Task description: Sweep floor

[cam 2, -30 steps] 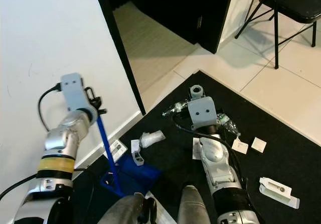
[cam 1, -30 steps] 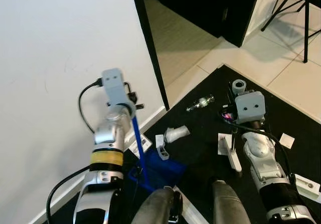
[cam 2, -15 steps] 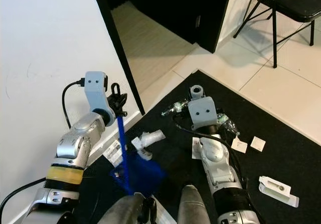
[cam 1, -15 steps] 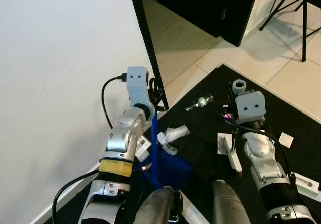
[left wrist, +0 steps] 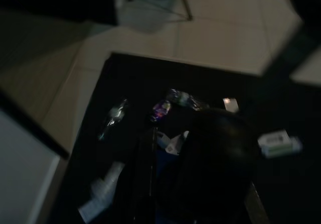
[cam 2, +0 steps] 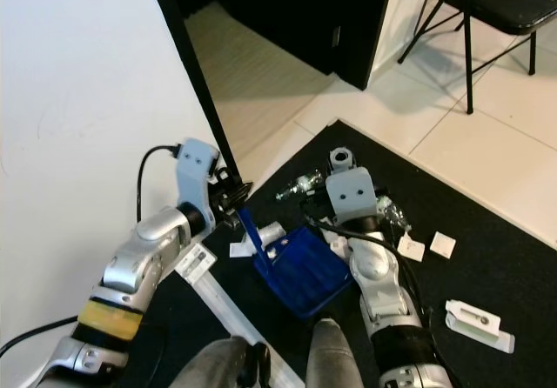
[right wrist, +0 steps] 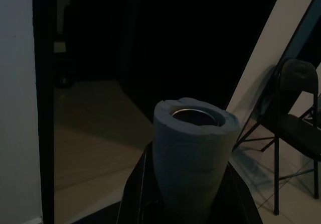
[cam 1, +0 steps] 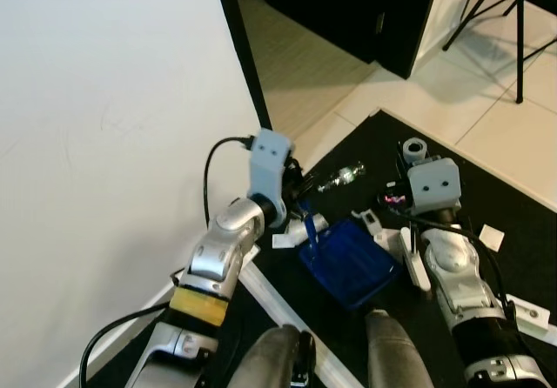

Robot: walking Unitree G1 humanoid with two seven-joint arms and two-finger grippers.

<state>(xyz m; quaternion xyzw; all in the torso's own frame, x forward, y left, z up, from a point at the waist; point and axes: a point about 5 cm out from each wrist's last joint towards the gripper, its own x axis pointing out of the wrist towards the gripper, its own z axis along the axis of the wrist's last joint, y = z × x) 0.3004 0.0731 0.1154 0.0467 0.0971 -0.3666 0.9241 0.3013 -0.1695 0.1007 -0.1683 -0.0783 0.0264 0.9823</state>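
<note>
The blue dustpan lies tilted on the black mat, between the arms, its handle clenched in the left gripper. The right gripper clasps a grey-padded broom handle upright just right of the pan. A second ago the dustpan sat nearer, by the white wall; it has swung right, among the scattered litter.

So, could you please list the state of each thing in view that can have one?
Blue dustpan: on the black mat, tilted, handle held.
Left pincer: shut on the dustpan handle.
Right pincer: shut on a grey padded pole.
Clear bottle: lying on its side.
Doorway: open, dark beyond.
Black chair: standing upright.
White box: lying flat on the mat.
</note>
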